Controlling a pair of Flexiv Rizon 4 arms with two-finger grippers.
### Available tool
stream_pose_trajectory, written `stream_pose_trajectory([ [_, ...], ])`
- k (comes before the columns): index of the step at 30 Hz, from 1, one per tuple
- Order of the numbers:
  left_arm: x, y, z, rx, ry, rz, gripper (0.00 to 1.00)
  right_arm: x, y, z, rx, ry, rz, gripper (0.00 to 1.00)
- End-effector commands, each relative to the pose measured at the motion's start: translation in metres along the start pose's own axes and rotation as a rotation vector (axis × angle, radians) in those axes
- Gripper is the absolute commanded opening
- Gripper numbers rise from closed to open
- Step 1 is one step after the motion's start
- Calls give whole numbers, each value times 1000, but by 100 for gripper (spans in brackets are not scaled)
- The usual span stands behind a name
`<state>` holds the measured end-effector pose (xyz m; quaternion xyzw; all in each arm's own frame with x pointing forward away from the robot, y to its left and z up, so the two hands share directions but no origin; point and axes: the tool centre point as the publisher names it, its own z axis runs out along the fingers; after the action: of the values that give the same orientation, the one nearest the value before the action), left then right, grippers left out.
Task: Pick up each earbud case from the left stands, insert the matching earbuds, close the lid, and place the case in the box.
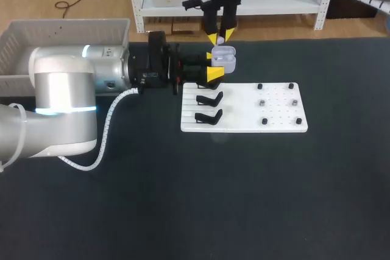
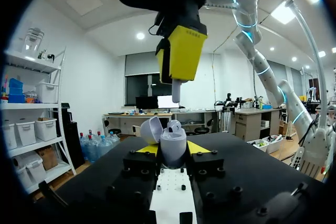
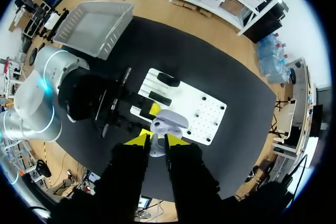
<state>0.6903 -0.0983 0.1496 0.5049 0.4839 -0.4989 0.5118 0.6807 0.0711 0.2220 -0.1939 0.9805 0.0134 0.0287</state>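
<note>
Earbud case (image 2: 173, 142), lid open, sits clamped between the left gripper's (image 2: 172, 148) fingers, near the white board's (image 1: 274, 111) far edge. Right gripper (image 3: 156, 140) hangs just above it, its fingers nearly together, pinching an earbud (image 2: 176, 92).

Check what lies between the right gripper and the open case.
An earbud, pinched in the right gripper, hangs above the earbud case in the left gripper; below it, bare air. The left wrist view shows this.

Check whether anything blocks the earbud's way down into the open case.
Nothing visible does. The earbud in the right gripper hangs above the case, held by the left gripper; its lid is swung aside.
</note>
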Motion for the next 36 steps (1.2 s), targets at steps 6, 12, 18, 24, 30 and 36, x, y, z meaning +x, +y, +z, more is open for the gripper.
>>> stream_pose_trajectory([
  [6, 1, -1, 0, -6, -1, 3, 0, 3, 2, 9, -42, 5, -2, 0],
  [12, 1, -1, 0, -6, -1, 3, 0, 1, -1, 16, -53, 14, -9, 0],
  [18, 1, -1, 0, -6, -1, 3, 0, -1, -4, 20, -64, 23, -13, 0],
  [24, 1, -1, 0, -6, -1, 3, 0, -2, -5, 22, -66, 22, -17, 0],
  [30, 1, -1, 0, -6, -1, 3, 0, -2, -6, 23, -63, 24, -17, 0],
  [36, 1, -1, 0, -6, -1, 3, 0, -2, -4, 25, -61, 29, -20, 0],
])
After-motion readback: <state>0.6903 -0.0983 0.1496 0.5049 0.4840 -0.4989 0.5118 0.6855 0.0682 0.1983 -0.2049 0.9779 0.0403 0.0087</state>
